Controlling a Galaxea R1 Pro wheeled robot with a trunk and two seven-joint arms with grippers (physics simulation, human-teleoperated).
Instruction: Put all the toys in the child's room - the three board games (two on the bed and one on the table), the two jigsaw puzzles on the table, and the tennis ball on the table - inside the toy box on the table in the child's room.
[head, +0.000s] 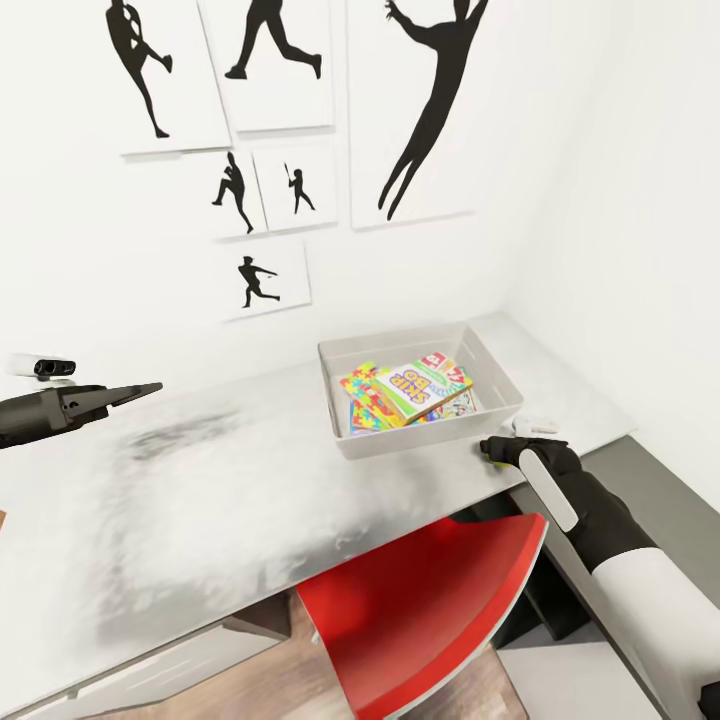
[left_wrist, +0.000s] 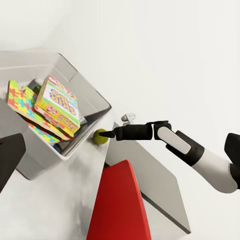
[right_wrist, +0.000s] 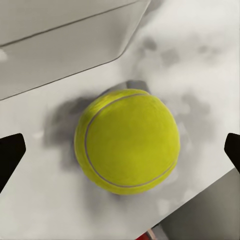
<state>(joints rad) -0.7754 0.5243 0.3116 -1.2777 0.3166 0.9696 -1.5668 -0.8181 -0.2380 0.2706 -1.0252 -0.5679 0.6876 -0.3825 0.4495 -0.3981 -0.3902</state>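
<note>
Tabletop (head: 200, 500): ball (right_wrist: 127, 141) sits just beside box (head: 505, 375) corner. Your right tool (head: 492, 448) is spread either side of it, ready to pinch; left tool (head: 140, 390) idle, looks spread open.

The tennis ball (right_wrist: 127, 141) is yellow-green with a thin pale seam. The toy box (head: 352, 440) is light grey. Inside it, the jigsaw puzzle (left_wrist: 22, 102) shows interlocking yellow, red, blue and green pieces, and the board game (head: 425, 385) on top is pale green with purple lettering. The table (head: 200, 500) is mottled grey-white. The chair (head: 420, 610) is bright red. The wall pictures (head: 260, 275) are white with black baseball-player silhouettes.
</note>
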